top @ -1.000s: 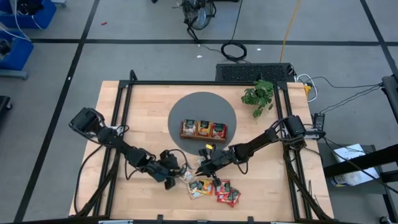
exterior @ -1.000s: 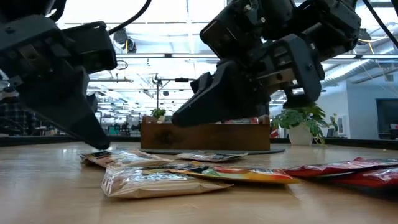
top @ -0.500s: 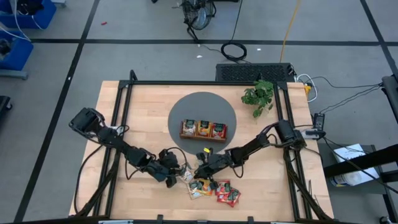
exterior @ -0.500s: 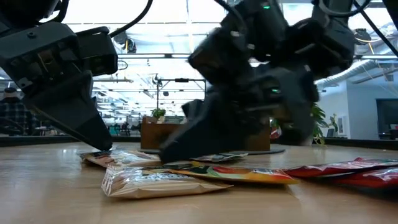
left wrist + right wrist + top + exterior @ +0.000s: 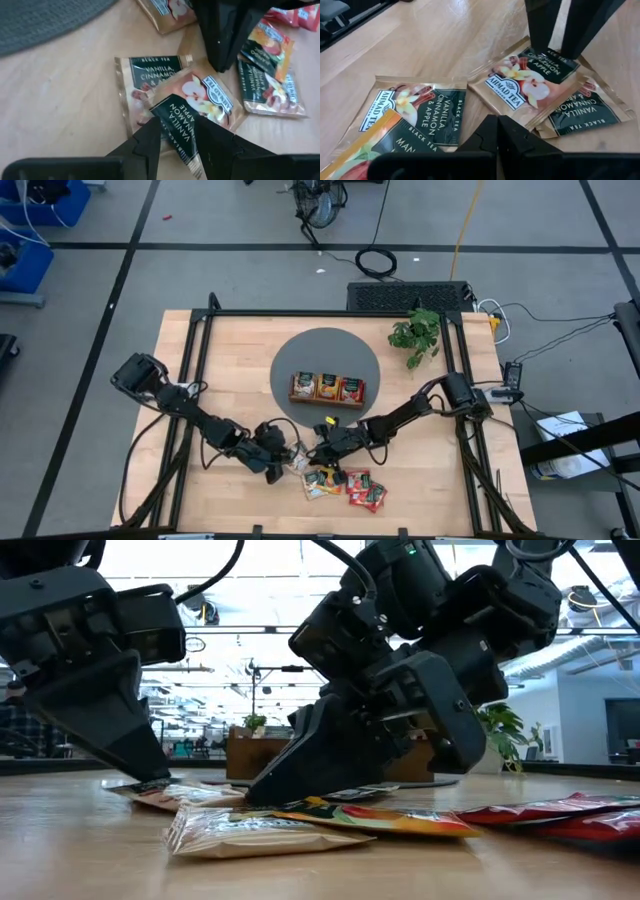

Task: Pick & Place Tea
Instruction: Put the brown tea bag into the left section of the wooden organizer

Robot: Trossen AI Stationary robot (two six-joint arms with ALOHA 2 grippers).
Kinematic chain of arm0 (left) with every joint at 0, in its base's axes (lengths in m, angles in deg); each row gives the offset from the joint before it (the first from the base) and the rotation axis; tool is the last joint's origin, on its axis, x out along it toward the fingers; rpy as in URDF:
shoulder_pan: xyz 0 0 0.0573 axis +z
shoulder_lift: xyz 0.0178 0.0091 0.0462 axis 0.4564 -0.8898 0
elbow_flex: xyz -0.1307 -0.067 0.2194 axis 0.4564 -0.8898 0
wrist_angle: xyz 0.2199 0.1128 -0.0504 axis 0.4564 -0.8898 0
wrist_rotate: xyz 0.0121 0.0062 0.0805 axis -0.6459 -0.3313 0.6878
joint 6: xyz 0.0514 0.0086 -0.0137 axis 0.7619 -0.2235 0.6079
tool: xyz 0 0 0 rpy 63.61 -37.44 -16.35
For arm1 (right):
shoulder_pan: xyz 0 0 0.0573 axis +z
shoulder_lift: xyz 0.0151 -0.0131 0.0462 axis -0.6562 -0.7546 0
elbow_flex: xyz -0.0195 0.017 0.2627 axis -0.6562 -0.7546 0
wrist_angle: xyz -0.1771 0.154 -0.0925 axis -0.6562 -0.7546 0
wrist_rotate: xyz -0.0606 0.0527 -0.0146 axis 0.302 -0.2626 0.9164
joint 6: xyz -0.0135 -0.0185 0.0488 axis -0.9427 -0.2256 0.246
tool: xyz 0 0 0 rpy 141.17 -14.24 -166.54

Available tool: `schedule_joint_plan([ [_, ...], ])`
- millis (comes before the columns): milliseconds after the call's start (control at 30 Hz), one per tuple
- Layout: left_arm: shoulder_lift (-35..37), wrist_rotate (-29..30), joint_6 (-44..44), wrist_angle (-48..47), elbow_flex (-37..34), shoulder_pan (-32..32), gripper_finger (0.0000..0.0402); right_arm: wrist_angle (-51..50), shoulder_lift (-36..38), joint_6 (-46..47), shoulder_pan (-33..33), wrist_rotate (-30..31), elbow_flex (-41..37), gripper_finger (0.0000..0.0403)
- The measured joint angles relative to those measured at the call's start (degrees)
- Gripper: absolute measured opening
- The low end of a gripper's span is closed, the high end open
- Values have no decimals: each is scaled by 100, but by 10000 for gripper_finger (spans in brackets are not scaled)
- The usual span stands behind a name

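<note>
Several tea sachets lie in a loose pile near the table's front edge (image 5: 335, 482). My left gripper (image 5: 177, 127) stands at the pile's left end, the dark printed end of a vanilla-cinnamon-apple sachet (image 5: 200, 100) between its fingers. That sachet lies slanted across a second one like it (image 5: 140, 75). My right gripper (image 5: 496, 120) is shut and points down at the same sachet's opposite edge. Other vanilla sachets (image 5: 420, 112), an orange one (image 5: 390, 822) and red ones (image 5: 365, 492) lie flat on the wood. My left gripper has the sachet's dark end (image 5: 175, 117) between its two fingers, which slant down from the table's left and stand apart. The rest of the sachet lies on the sachet below. My right gripper's shut fingertips (image 5: 490, 127) sit low at the sachet's pale edge (image 5: 492, 102), slanting down from the right. Whether they pinch that edge I cannot tell.
A brown three-compartment tray (image 5: 327, 388) filled with sachets stands on a round grey mat (image 5: 325, 350) at the table's middle. A green plant (image 5: 415, 332) stands at the far right. Bare wood lies left and right of the pile.
My right gripper has sunk toward the table and reached further toward the pile and my left gripper. The sachet at my left gripper has slid a little toward the table's left.
</note>
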Motion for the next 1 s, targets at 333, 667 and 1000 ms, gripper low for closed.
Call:
schedule_joint_plan([
  [333,2,-419,-310,98,0,265,122,38,-2,0,0,12,-4,0],
  [667,20,-569,-25,297,0,387,122,7,-4,69,-33,10,-7,0],
  [1000,20,-668,292,284,0,384,84,76,-11,32,-37,32,-13,0],
])
